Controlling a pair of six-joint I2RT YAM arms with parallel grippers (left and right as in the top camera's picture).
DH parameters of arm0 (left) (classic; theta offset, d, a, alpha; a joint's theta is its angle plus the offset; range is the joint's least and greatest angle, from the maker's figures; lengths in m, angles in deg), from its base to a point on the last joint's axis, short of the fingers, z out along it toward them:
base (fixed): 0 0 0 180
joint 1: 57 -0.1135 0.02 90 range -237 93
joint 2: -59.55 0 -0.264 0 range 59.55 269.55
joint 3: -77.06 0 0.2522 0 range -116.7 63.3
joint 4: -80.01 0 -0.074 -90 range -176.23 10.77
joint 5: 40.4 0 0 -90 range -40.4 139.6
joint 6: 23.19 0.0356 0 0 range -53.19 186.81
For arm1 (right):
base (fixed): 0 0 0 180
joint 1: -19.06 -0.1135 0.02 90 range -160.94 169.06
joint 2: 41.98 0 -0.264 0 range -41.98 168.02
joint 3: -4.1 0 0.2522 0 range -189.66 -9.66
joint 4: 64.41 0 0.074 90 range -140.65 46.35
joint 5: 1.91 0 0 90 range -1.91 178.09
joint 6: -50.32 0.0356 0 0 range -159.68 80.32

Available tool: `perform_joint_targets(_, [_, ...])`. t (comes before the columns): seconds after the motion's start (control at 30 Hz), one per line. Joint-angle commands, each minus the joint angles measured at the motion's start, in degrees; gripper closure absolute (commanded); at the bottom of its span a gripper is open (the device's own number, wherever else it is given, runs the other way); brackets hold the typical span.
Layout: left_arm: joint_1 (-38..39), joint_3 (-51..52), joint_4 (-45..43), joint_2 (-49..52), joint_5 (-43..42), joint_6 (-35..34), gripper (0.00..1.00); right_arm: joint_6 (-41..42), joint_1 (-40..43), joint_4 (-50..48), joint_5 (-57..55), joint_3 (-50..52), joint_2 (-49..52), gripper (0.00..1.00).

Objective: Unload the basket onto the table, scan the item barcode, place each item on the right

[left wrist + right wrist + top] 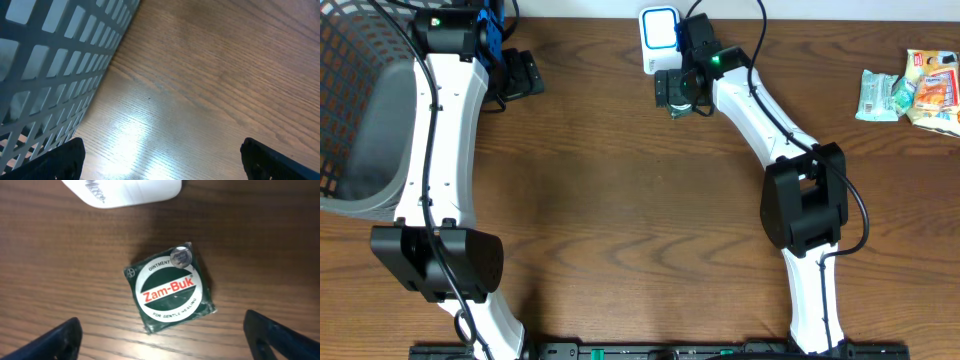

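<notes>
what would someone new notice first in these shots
The small dark green square Zam-Buk ointment box lies flat on the wooden table under the open right gripper, near the white scanner with a blue-lit face. A grey mesh basket fills the left edge; colourful snack packets sit far right.

Two arms reach toward the far side of a wooden table (620,200).
The right gripper (677,92) hangs just in front of the white, blue-rimmed scanner (658,35), and a sliver of a dark green item (678,111) shows beneath it. The left gripper (523,75) sits near the grey mesh basket (345,60). Snack packets (912,88) lie close together at the right edge.
</notes>
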Motion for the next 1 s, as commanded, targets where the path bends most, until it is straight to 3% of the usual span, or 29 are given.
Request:
perform_joint_targets(0.0, [-0.09,0.33,0.07,0.57,0.57,0.48,0.03,8.33,-0.50,-0.68,-1.01,1.40,0.39,0.15])
perform_joint_targets(0.13, [-0.09,0.33,0.07,0.57,0.57,0.50,0.02,17.49,-0.59,-0.59,-0.74,1.77,0.39,0.25])
perform_joint_targets(0.2, [-0.09,0.33,0.07,0.57,0.57,0.48,0.02,19.45,-1.20,-1.42,-0.02,1.77,0.39,0.36])
perform_joint_targets(0.3, [-0.09,0.33,0.07,0.57,0.57,0.48,0.02,19.87,-2.38,-3.45,-1.44,1.77,0.81,0.41])
perform_joint_targets(0.4, [-0.09,0.33,0.07,0.57,0.57,0.48,0.02,23.26,-3.52,-5.68,-1.53,1.77,2.03,0.41])
perform_joint_targets(0.5, [-0.09,0.33,0.07,0.57,0.57,0.48,0.03,24.79,-4.42,-8.48,-2.54,1.77,3.82,0.34])
perform_joint_targets(0.63, [-0.09,0.33,0.07,0.57,0.57,0.48,0.02,24.72,-4.94,-12.85,-2.62,1.77,5.55,0.30])
perform_joint_targets(0.7, [-0.09,0.33,0.07,0.57,0.57,0.48,0.02,24.72,-4.98,-14.36,-2.38,1.77,6.03,0.34])
perform_joint_targets(0.83, [-0.09,0.33,0.07,0.57,0.57,0.48,0.02,24.63,-5.01,-15.26,-2.56,1.77,6.67,0.53])
perform_joint_targets(0.97, [-0.09,0.33,0.07,0.57,0.57,0.48,0.02,24.06,-5.05,-12.22,-5.22,1.75,6.58,0.55])
